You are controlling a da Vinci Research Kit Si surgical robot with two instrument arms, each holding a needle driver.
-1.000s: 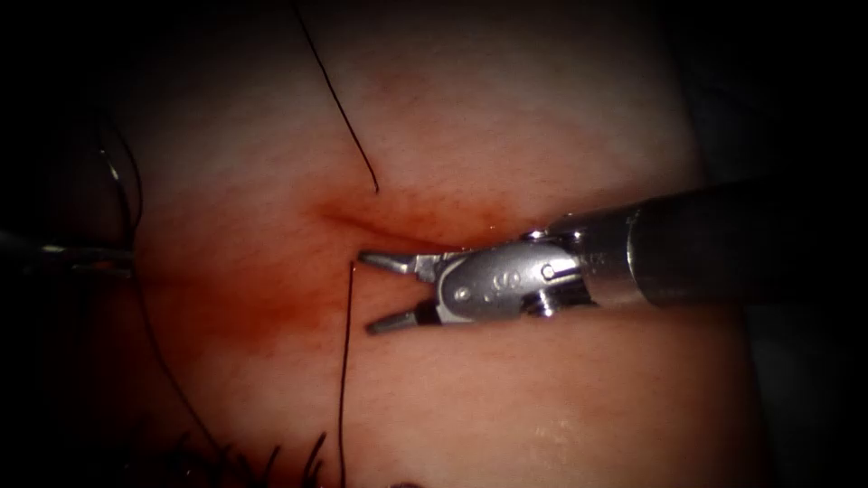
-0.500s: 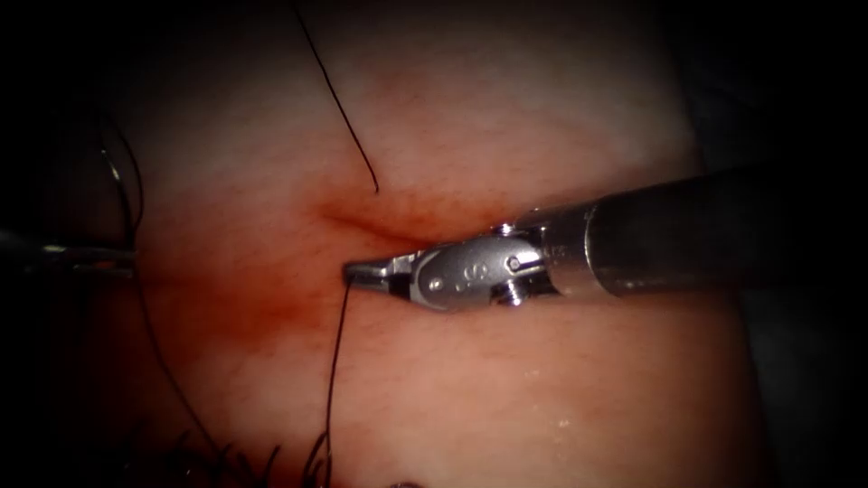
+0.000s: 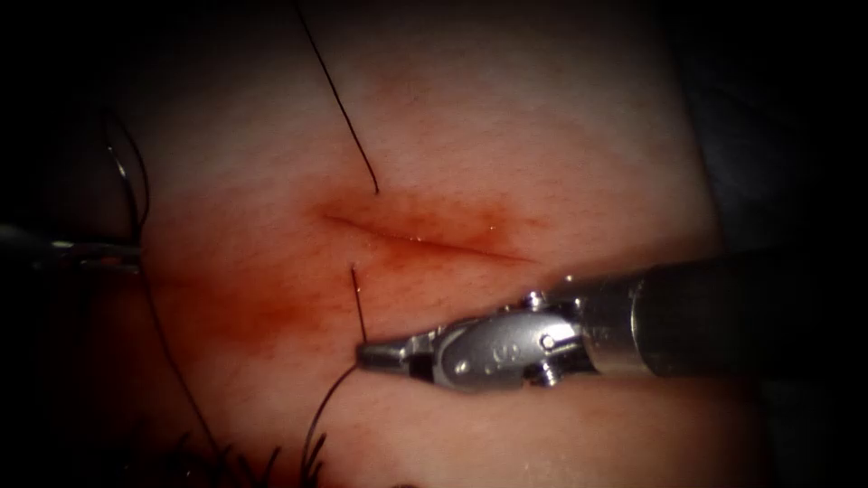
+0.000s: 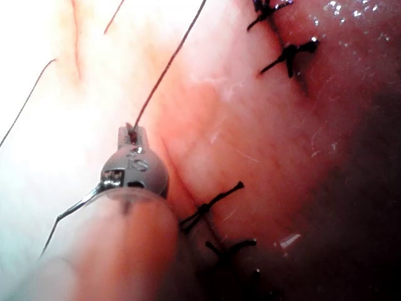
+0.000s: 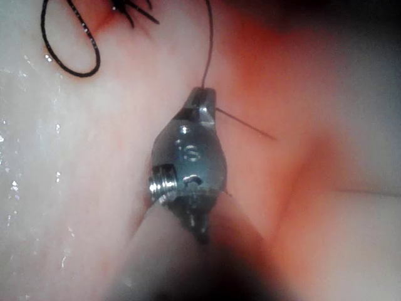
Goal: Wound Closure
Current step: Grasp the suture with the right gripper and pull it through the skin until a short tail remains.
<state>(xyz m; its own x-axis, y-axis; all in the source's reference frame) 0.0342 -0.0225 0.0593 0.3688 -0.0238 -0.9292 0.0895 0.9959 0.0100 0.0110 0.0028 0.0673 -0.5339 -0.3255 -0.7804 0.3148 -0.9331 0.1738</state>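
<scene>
- The right tool [image 3: 371, 354] lies below the cut, its jaws closed on the thread [image 3: 360, 312]; a second ago they were spread beside the thread where it leaves the tissue, then they closed on it and drew it down, away from the cut.
- From the jaws a short run of thread rises to its exit point just below the left end of the cut [image 3: 425, 237], and a slack loop curls down from the jaws.
- The left tool [image 3: 86, 258] sits at the far left edge, well apart from the cut; whether it holds anything cannot be told.
- Another strand of thread enters the tissue [image 3: 561, 145] just above the cut.
- Red fluid [image 3: 244, 303] stains the tissue left of the cut.
- Finished stitches [image 4: 210, 207] show in the left wrist view.
</scene>
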